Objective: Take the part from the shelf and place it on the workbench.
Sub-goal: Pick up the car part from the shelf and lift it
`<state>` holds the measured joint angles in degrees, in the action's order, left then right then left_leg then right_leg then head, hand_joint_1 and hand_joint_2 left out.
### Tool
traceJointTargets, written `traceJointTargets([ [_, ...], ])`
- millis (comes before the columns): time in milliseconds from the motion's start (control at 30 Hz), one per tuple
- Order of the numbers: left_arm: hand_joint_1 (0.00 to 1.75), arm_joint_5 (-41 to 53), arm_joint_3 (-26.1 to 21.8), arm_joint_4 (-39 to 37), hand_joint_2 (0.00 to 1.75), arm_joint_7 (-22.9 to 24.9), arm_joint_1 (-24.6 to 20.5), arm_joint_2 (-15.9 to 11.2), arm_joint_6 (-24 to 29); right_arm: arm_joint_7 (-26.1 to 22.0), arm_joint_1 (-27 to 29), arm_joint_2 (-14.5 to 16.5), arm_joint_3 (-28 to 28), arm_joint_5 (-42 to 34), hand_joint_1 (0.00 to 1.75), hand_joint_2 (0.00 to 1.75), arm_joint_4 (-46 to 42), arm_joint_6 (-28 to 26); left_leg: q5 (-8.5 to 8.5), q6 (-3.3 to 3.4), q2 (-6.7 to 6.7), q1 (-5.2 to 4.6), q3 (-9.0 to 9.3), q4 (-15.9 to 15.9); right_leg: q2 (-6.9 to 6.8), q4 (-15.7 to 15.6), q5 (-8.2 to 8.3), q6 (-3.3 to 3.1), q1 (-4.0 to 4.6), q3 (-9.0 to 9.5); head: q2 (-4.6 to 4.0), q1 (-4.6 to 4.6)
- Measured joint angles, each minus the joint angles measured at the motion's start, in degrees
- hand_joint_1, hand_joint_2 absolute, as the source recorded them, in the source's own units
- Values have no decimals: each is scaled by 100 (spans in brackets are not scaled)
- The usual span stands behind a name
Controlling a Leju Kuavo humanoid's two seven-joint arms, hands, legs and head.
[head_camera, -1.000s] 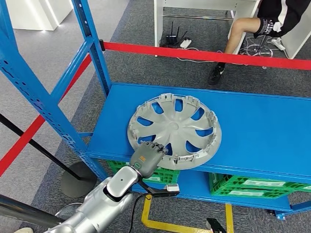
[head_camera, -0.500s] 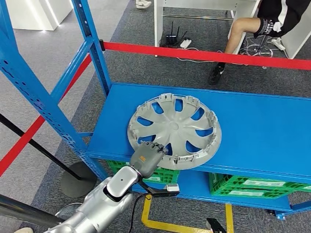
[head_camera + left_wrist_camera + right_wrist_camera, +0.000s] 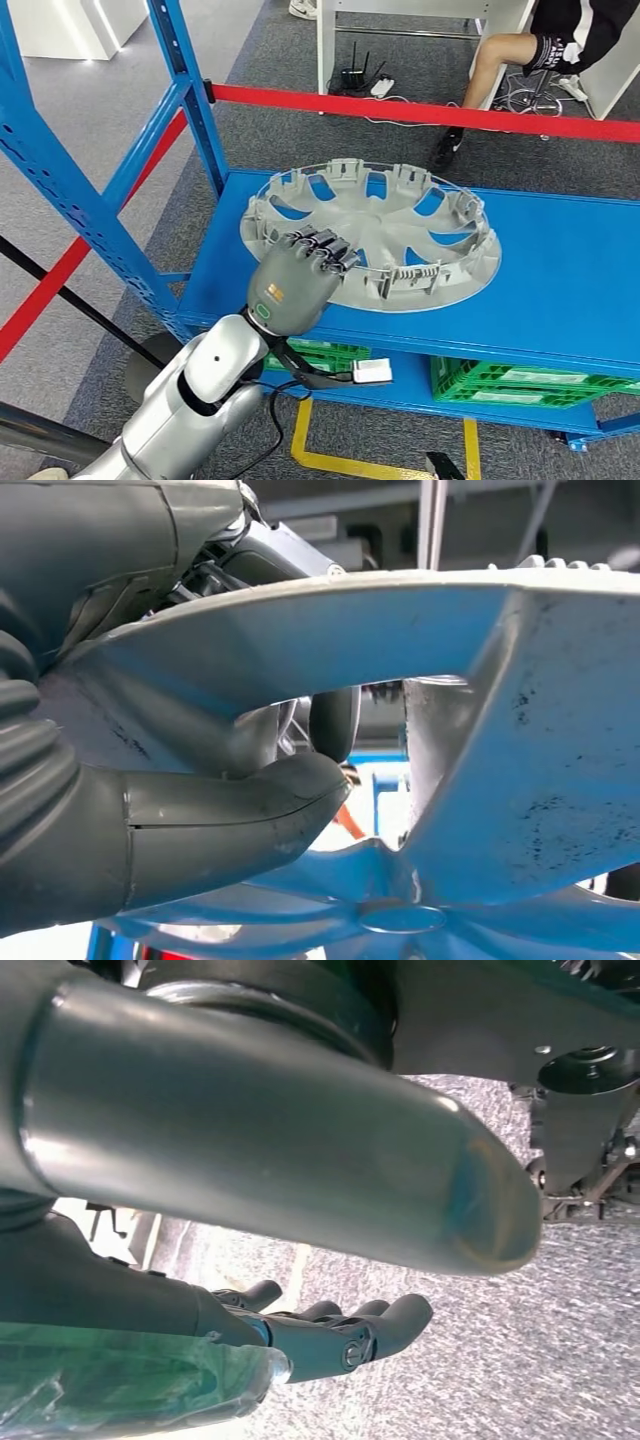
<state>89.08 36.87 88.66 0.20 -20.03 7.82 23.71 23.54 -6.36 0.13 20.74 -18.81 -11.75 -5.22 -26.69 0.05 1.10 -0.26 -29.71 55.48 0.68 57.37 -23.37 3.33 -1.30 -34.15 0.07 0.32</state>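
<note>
The left robot hand (image 3: 296, 283) is pinching the near rim of the wheel cover (image 3: 377, 235), which is extending flat-ish ahead and rightward over the shelf (image 3: 558, 285), near edge lifting.

Even, bright overhead light is filling the head view, leaving only soft shadows under the wheel cover (image 3: 370, 235) on the blue shelf (image 3: 558, 280), and straight lines are bowing slightly toward the edges. In the left wrist view the cover is picking up a blue cast with the close thumb (image 3: 226, 815) softly blurred. The right wrist view is showing glare along the right hand's own thumb and brighter, washed-out floor (image 3: 543, 1360) beyond.
</note>
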Motion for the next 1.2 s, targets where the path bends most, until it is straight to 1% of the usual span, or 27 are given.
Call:
traceJointTargets([
  [167, 157, 14, 36, 220, 175, 0, 49, -80, 22, 0, -1, 0, 0, 1, 0, 0, -1, 0, 0, 0, 0, 0, 0, 0, -2, -1, 1, 0, 0, 0, 0, 1],
  [433, 157, 14, 69, 337, 175, 0, 82, -138, 22, 0, -1, 0, 0, 1, 0, 0, -1, 0, 0, 0, 0, 0, 0, 0, -2, -1, 1, 0, 0, 0, 0, 1],
  [1200, 157, 14, 106, 363, 175, 0, 88, -167, 22, 0, -2, 0, 0, 0, 0, 0, -1, 0, 0, 0, 0, 0, 0, 0, -2, -1, 0, 0, 0, 0, 0, 1],
])
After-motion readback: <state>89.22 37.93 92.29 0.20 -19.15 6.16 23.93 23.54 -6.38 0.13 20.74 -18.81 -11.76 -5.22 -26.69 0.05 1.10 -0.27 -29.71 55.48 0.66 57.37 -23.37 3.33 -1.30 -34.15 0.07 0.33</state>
